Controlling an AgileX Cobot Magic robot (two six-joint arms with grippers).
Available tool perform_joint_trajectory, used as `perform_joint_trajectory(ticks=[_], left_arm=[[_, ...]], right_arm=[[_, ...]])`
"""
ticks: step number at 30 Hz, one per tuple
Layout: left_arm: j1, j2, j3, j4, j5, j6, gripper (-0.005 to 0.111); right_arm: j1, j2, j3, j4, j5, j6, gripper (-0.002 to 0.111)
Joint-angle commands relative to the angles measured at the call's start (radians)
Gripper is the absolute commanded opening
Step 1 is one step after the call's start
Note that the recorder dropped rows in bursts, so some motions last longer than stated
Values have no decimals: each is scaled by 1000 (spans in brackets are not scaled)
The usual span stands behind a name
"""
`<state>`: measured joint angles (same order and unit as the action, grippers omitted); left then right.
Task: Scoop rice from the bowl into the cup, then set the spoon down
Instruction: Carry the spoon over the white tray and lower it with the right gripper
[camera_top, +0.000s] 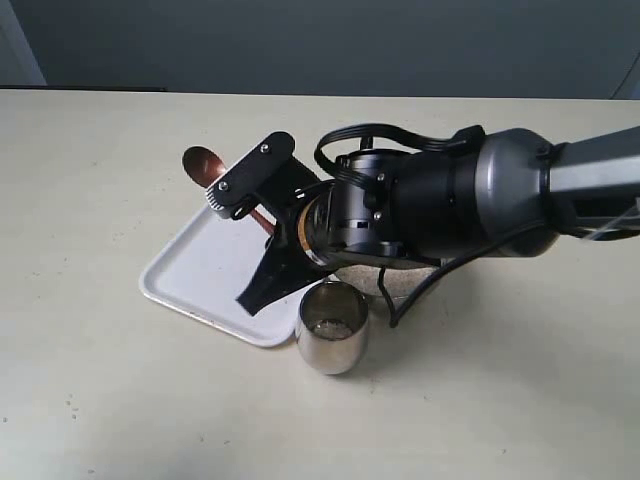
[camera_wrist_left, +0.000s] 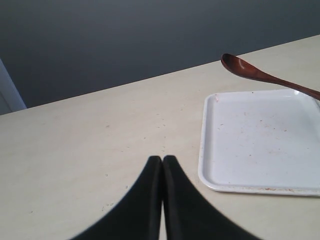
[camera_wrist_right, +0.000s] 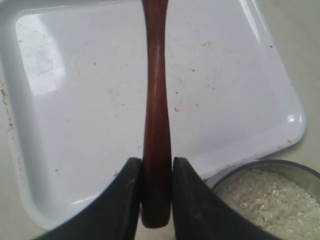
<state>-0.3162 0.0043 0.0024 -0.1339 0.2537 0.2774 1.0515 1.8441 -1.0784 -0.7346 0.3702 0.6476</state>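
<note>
Grips the spoon (camera_wrist_right: 155, 100) by its handle with the right pincer (camera_wrist_right: 156, 167) above the white tray (camera_wrist_right: 75, 125); holds the left pincer (camera_wrist_left: 162, 162) fully closed, empty, over the worktop (camera_wrist_left: 75, 140).

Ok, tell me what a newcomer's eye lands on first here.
The right claw clamps the reddish spoon by its handle over the white tray. A shiny steel cup stands at the tray's corner. A bowl of white rice sits close by, mostly hidden under the arm.
</note>
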Motion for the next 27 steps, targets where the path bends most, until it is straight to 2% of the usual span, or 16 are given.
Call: perform_joint_trajectory(ticks=[1, 24, 27], left_arm=[[-5, -4, -2, -7, -15, -5, 1], [-5, -4, -2, -7, -15, -5, 1], [-5, -4, -2, -7, -15, -5, 1]], right_arm=[[-5, -2, -4, 3, 1, -7, 20], [-5, 62, -4, -20, -5, -19, 20], [-5, 62, -4, -21, -5, -19, 27]])
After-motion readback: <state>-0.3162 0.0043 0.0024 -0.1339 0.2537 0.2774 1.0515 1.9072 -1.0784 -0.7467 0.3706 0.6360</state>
